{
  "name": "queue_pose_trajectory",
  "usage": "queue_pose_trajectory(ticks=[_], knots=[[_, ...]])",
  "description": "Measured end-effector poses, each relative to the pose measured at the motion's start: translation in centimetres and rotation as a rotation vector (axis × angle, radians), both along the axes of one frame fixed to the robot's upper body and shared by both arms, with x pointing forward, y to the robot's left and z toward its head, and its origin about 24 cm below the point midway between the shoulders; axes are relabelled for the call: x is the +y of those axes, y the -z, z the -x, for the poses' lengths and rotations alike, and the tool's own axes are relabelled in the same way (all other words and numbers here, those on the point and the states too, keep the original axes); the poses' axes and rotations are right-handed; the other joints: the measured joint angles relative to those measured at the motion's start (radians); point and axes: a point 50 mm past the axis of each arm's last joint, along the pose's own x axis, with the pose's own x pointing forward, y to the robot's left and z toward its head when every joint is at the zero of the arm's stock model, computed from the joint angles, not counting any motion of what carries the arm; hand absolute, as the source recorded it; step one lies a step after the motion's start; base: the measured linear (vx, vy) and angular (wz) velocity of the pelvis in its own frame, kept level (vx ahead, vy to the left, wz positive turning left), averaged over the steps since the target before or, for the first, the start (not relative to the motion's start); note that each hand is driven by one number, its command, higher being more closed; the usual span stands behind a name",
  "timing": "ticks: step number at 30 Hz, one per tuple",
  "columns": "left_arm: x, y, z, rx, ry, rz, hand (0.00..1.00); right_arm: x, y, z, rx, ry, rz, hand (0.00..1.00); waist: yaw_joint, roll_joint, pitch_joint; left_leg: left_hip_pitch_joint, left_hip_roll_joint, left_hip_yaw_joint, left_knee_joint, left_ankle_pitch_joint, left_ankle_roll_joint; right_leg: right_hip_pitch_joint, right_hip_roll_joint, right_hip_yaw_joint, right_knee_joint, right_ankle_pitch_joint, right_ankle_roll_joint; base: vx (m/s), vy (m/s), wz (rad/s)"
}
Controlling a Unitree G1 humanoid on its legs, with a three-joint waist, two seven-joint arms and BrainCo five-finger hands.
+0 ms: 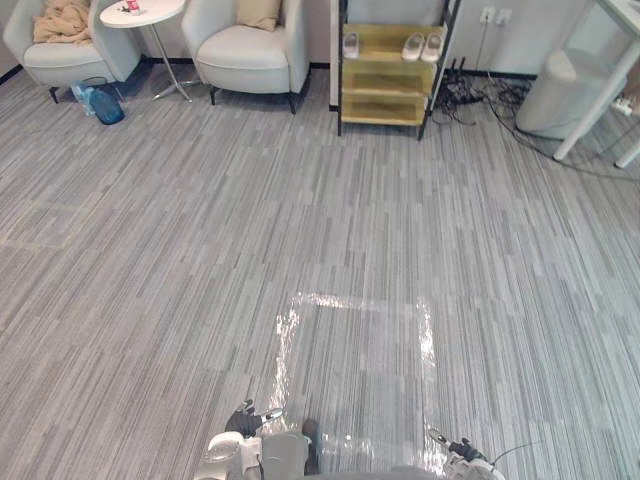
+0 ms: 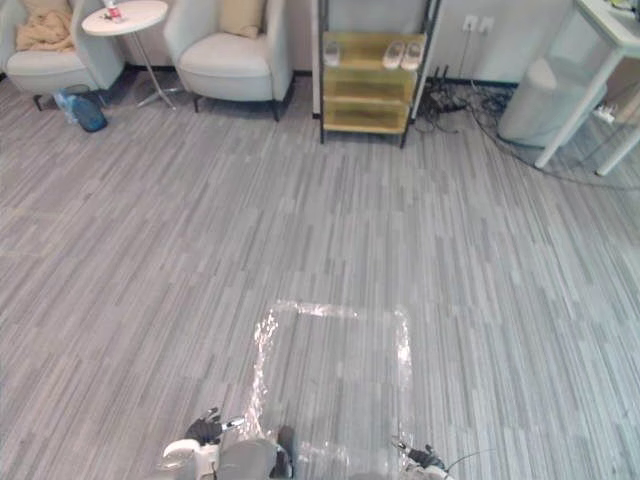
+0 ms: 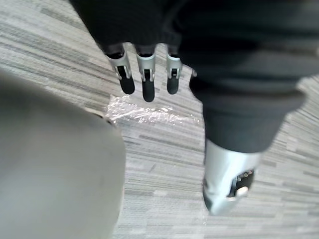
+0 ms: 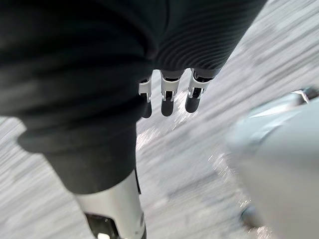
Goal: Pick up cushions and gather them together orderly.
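both hands hang low at 6 o'clock, left hand (image 3: 144, 74) and right hand (image 4: 169, 92) with fingers straight, holding nothing. taped square (image 1: 355, 375) on the floor just ahead. cushions apart: tan cushion (image 1: 258, 12) on the chair (image 1: 245, 55) at 11 o'clock, another cushion (image 1: 60, 20) on the far-left chair (image 1: 60, 60). not gathered as they lie; stage unclear.

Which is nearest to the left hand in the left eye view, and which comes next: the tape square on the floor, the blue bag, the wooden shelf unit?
From the left hand, low at the view's bottom edge, fingers straight:
1. Tape square, on the floor just ahead.
2. Blue bag, far off to the left by an armchair.
3. Wooden shelf unit, far ahead by the wall.
The last two are too close to call.
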Motion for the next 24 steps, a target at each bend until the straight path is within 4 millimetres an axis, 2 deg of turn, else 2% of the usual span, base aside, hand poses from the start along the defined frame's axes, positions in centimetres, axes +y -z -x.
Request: queue_pose_trajectory(ticks=[1, 3, 4, 6, 7, 8, 9, 10, 11, 13, 14, 15, 16, 17, 18, 19, 20, 21, 22, 23, 24], knots=[[-0.1, 0.0, 0.0, 0.002, 0.019, -0.003, 0.0, 0.1, 0.0, 0.1, -0.001, -0.006, -0.003, 0.0, -0.006, 0.018, 0.001, 0.074, 0.009, -0.017, -0.052, 0.0, 0.0, -0.037, -0.006, -0.078, -0.08, -0.031, -0.048, 0.4, -0.042, 0.39], [-0.3, -0.1, -0.3, -0.005, 0.024, -0.001, 0.0, 0.1, 0.0, 0.2, -0.001, -0.007, -0.006, 0.0, -0.012, 0.007, -0.002, 0.097, 0.015, -0.045, -0.063, -0.001, -0.001, -0.071, -0.004, -0.116, -0.201, -0.036, -0.057, 0.3, -0.085, 0.5], [-0.4, -0.1, -0.3, -0.008, 0.028, 0.001, 0.0, 0.0, 0.1, 0.3, 0.0, -0.006, -0.006, 0.0, -0.018, 0.017, 0.001, 0.105, 0.026, -0.061, -0.07, -0.008, -0.011, -0.091, 0.011, -0.124, -0.292, -0.023, -0.067, 0.33, -0.172, 0.6], [-0.4, 0.0, 0.0, 0.0, 0.032, -0.002, 0.0, 0.2, 0.1, 0.2, -0.006, -0.003, -0.013, 0.0, -0.022, 0.005, 0.008, 0.122, 0.057, -0.087, -0.072, -0.046, -0.048, -0.144, 0.071, -0.063, -0.59, 0.116, -0.088, 0.36, -0.233, 0.46], [-0.2, 0.0, 0.1, 0.002, 0.018, -0.001, 0.0, 0.3, 0.1, 0.3, -0.005, -0.003, -0.017, 0.0, -0.022, 0.0, 0.007, 0.123, 0.058, -0.094, -0.069, -0.056, -0.054, -0.147, 0.078, -0.041, -0.636, 0.148, -0.088, 0.25, -0.261, 0.4], [0.3, 0.0, 0.1, 0.003, 0.017, -0.013, 0.0, 0.5, 0.3, 0.8, 0.007, 0.001, -0.023, 0.0, -0.026, -0.027, 0.005, 0.144, 0.063, -0.114, -0.062, -0.089, -0.082, -0.141, 0.098, 0.017, -0.678, 0.291, -0.105, 0.3, -0.297, 0.27], [-0.3, 0.1, 0.1, 0.001, 0.012, 0.003, 0.0, 0.0, 0.2, 1.0, 0.014, 0.003, -0.01, 0.0, -0.02, 0.003, 0.004, 0.164, 0.1, -0.116, -0.057, -0.107, -0.1, -0.139, 0.13, 0.009, -0.643, 0.253, -0.129, 0.36, -0.354, 0.18], [-0.5, 0.1, 0.3, 0.006, 0.011, 0.007, 0.0, -0.1, 0.2, 1.0, 0.013, 0.004, -0.008, 0.0, -0.02, 0.01, 0.001, 0.165, 0.109, -0.114, -0.045, -0.111, -0.106, -0.138, 0.139, 0.007, -0.634, 0.235, -0.139, 0.35, -0.304, -0.03], [-0.9, 0.3, 0.6, 0.014, 0.009, 0.021, 0.0, -0.1, 0.1, 0.7, 0.005, 0.006, -0.01, 0.0, -0.02, 0.025, -0.004, 0.141, 0.129, -0.115, 0.04, -0.118, -0.117, -0.123, 0.157, -0.003, -0.627, 0.199, -0.158, 0.3, -0.277, 0.04], [-0.8, 0.2, 0.4, 0.005, -0.017, 0.026, 0.0, -0.1, 0.1, 0.9, 0.005, 0.013, -0.009, 0.0, -0.024, 0.025, -0.004, 0.038, 0.147, -0.122, 0.286, -0.117, -0.127, -0.079, 0.169, -0.021, -0.651, 0.179, -0.168, 0.29, -0.297, 0.14], [-0.9, 0.1, 0.2, -0.009, -0.036, 0.032, 0.0, -0.3, 0.1, 1.0, 0.003, 0.011, 0.0, 0.0, -0.022, 0.039, -0.003, -0.062, 0.181, -0.122, 0.512, -0.072, -0.187, -0.034, 0.189, -0.038, -0.669, 0.167, -0.175, 0.19, -0.198, 0.2], [-0.9, 0.0, 0.1, -0.017, -0.042, 0.035, 0.0, -0.3, 0.1, 1.1, 0.007, 0.005, 0.0, 0.0, -0.021, 0.045, -0.004, -0.088, 0.198, -0.119, 0.574, -0.049, -0.188, -0.016, 0.196, -0.044, -0.677, 0.156, -0.187, 0.34, -0.221, 0.28], [-1.0, -0.1, 0.0, -0.032, -0.053, 0.042, 0.0, -0.4, 0.1, 1.1, 0.011, -0.005, 0.007, 0.0, -0.016, 0.054, 0.0, -0.15, 0.221, -0.092, 0.698, -0.069, -0.163, 0.045, 0.21, -0.049, -0.703, 0.138, -0.19, 0.24, -0.113, 0.2], [-1.0, -0.2, -0.1, -0.037, -0.053, 0.041, 0.0, -0.4, 0.1, 1.1, 0.01, -0.004, 0.006, 0.0, -0.01, 0.052, -0.001, -0.166, 0.22, -0.086, 0.691, -0.088, -0.153, 0.068, 0.21, -0.05, -0.715, 0.134, -0.19, 0.36, -0.165, 0.14], [-1.0, -0.3, -0.4, -0.047, -0.056, 0.044, 0.0, -0.3, 0.0, 0.9, 0.005, -0.001, 0.005, 0.0, 0.001, 0.051, 0.0, -0.186, 0.202, -0.074, 0.614, -0.114, -0.148, 0.091, 0.207, -0.049, -0.737, 0.132, -0.181, 0.21, -0.08, -0.01], [-1.0, -0.3, -0.4, -0.05, -0.057, 0.043, 0.0, -0.3, 0.0, 0.8, 0.001, 0.004, 0.005, 0.0, 0.002, 0.05, 0.0, -0.192, 0.178, -0.078, 0.502, -0.119, -0.143, 0.106, 0.204, -0.047, -0.746, 0.128, -0.172, 0.24, -0.034, -0.13], [-1.1, -0.3, -0.4, -0.05, -0.058, 0.044, 0.0, -0.3, -0.1, 0.3, -0.008, 0.003, 0.009, 0.0, 0.003, 0.051, -0.001, -0.191, 0.139, -0.11, 0.322, -0.108, -0.134, 0.113, 0.199, -0.036, -0.747, 0.117, -0.163, 0.17, 0.033, -0.17], [-1.1, -0.3, -0.4, -0.05, -0.06, 0.045, 0.0, -0.3, -0.1, 0.2, -0.012, 0.003, 0.011, 0.0, 0.004, 0.051, -0.001, -0.19, 0.124, -0.126, 0.258, -0.097, -0.131, 0.114, 0.198, -0.03, -0.746, 0.113, -0.16, 0.19, 0.054, -0.29], [-1.2, -0.3, -0.3, -0.048, -0.062, 0.049, 0.0, -0.4, -0.2, 0.0, -0.019, 0.003, 0.016, 0.0, 0.007, 0.055, -0.003, -0.184, 0.102, -0.169, 0.14, -0.057, -0.134, 0.113, 0.2, -0.013, -0.742, 0.103, -0.151, 0.21, 0.091, -0.59], [-1.5, -0.3, -0.4, -0.052, -0.072, 0.057, 0.0, -0.4, -0.2, 0.1, -0.017, 0.005, 0.019, 0.0, 0.021, 0.059, -0.005, -0.162, 0.091, -0.198, 0.097, 0.051, -0.129, 0.118, 0.208, 0.027, -0.727, 0.088, -0.139, 0.29, 0.11, -0.76], [-1.1, -0.3, -0.2, -0.045, -0.067, 0.048, 0.0, 0.5, 0.0, 0.2, -0.015, 0.006, -0.002, 0.0, 0.026, 0.038, -0.016, -0.133, 0.078, -0.17, 0.086, 0.042, -0.109, 0.133, 0.194, 0.056, -0.717, 0.081, -0.131, 0.32, 0.107, -0.65]])
